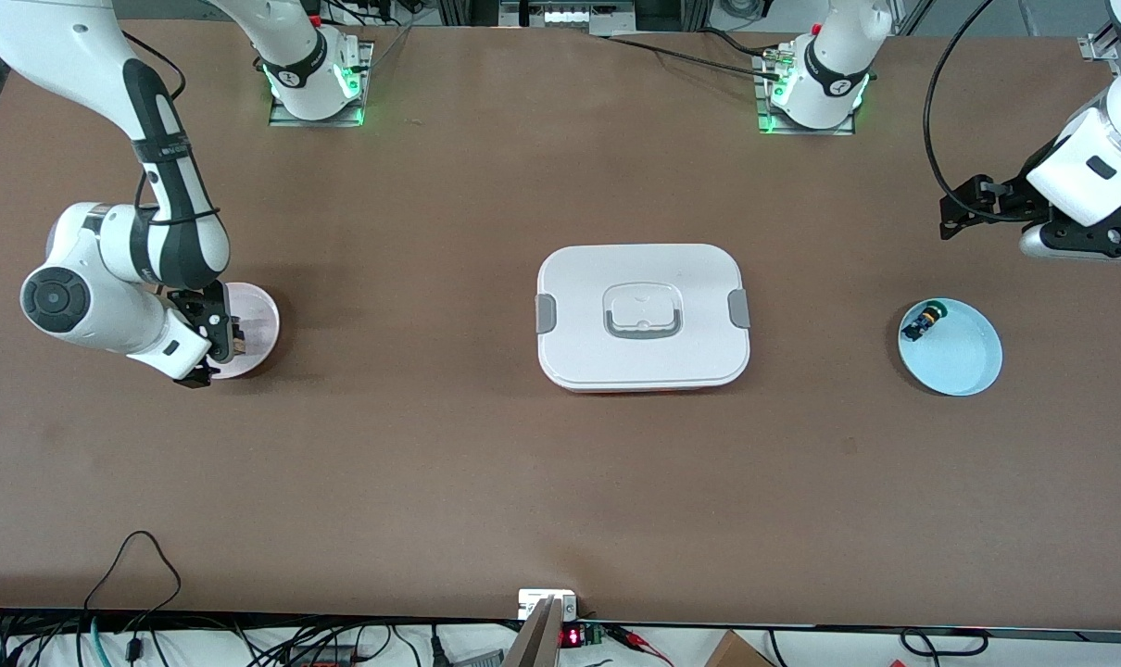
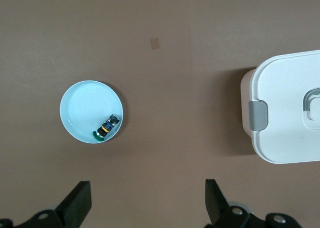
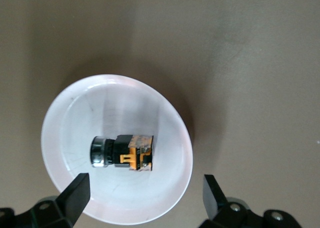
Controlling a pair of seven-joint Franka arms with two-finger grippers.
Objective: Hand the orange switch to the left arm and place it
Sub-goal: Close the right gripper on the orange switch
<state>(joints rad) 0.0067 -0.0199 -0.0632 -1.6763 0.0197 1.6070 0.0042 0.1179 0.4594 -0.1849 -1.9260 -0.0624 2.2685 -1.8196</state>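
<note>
**A:** Looking down from the right wrist, where does the orange switch (image 3: 122, 151) lie against the right gripper (image 3: 145, 195)?

**B:** It lies on its side in the pink plate (image 3: 70, 118), just under the gripper and between the lines of the two spread fingers (image 3: 75, 190), slightly off toward one of them. Its dark cap points at that finger, its orange-and-tan body at the other. The jaws stand wide and hold nothing.

**A:** And from the front?

**B:** The right gripper (image 1: 210, 357) hangs low over the pink plate (image 1: 262, 320) at the right arm's end of the table, hiding the switch there.

**A:** The left gripper?

**B:** The left gripper (image 1: 963, 218) waits up in the air at the left arm's end, fingers (image 2: 77, 200) wide apart and empty. Below it sits a pale blue plate (image 1: 963, 357) carrying a small black piece (image 1: 923, 320) with blue, yellow and green parts, at the plate's rim.

**A:** And the box?

**B:** The box (image 1: 644, 315), white with grey clips, stands mid-table between the two plates, well apart from both grippers. In the left wrist view one clipped end of it (image 2: 287, 112) shows off to the side of the blue plate (image 2: 80, 102).
</note>
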